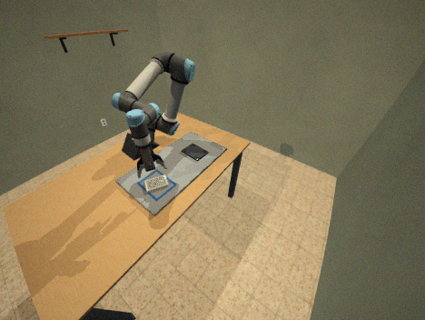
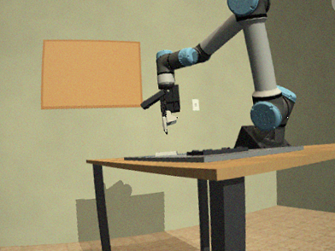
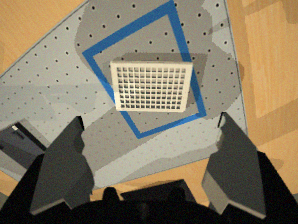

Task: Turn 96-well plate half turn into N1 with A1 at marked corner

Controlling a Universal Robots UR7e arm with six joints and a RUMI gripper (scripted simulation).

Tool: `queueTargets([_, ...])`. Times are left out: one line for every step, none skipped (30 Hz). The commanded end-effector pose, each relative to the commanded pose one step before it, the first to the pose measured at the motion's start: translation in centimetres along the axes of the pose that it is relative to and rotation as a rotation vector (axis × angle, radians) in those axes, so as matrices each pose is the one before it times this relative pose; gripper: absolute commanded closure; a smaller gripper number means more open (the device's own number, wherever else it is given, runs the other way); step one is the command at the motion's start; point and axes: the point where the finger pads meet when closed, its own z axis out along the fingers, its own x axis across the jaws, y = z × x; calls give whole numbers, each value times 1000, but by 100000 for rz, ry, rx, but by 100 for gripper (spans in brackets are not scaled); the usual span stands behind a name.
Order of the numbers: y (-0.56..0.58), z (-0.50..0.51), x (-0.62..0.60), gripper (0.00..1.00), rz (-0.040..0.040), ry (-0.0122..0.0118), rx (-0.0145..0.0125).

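The white 96-well plate [image 1: 156,183] [image 3: 152,86] lies flat on the grey perforated mat [image 1: 206,156] [image 3: 45,85], inside the blue outline of nest N1 [image 1: 156,198] [image 3: 127,28]. Its edges run at an angle to the outline. In the exterior view the plate [image 2: 165,152] shows only as a thin white strip. I cannot tell which corner is cut off, and I see no A1 mark. My gripper [image 1: 151,169] [image 2: 166,126] [image 3: 149,115] hangs well above the plate, pointing down, with its fingers wide open and nothing between them.
A flat black square block [image 1: 194,151] [image 3: 15,137] lies on the mat's far end, near the arm's base [image 1: 132,147]. The mat lies near the wooden table's right edge [image 1: 213,182]. A shelf hangs on the wall.
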Motion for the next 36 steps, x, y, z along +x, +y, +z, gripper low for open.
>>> queueTargets([-43,-51,18,0,6069,465,63])
queueTargets([0,0,0,0,3333,0,0])
queueTargets([0,0,0,0,3333,0,0])
queueTargets([0,0,0,0,3333,0,0])
queueTargets([0,0,0,0,3333,0,0])
queueTargets([0,0,0,0,3333,0,0])
queueTargets([0,0,0,0,3333,0,0])
queueTargets([0,0,0,0,3333,0,0])
queueTargets([0,0,0,0,3333,0,0])
queueTargets([0,0,0,0,3333,0,0])
queueTargets([0,0,0,0,3333,0,0])
queueTargets([0,0,0,0,0,0,0])
queueTargets([0,0,0,0,0,0,0])
queueTargets([-1,0,-1,0,3333,0,0])
queueTargets([0,0,0,0,3333,0,0])
queueTargets([0,0,0,0,3333,0,0])
queueTargets([0,0,0,0,3333,0,0])
queueTargets([0,0,0,0,3333,0,0])
queueTargets([0,0,0,0,3333,0,0])
queueTargets([0,0,0,0,3333,0,0])
queueTargets([0,0,0,0,3333,0,0])
queueTargets([0,0,0,0,3333,0,0])
queueTargets([0,0,0,0,3333,0,0])
queueTargets([0,0,0,0,3333,0,0])
queueTargets([0,0,0,0,3333,0,0])
queueTargets([0,0,0,0,3333,0,0])
queueTargets([0,0,0,0,3333,0,0])
queueTargets([0,0,0,0,3333,0,0])
queueTargets([0,0,0,0,0,0,0])
queueTargets([0,0,0,0,0,0,0])
queueTargets([0,0,-1,0,3333,0,0])
queueTargets([0,0,0,0,3333,0,0])
queueTargets([0,0,0,0,3333,0,0])
queueTargets([0,0,0,0,3333,0,0])
queueTargets([0,0,0,0,3333,0,0])
queueTargets([0,0,0,0,3333,0,0])
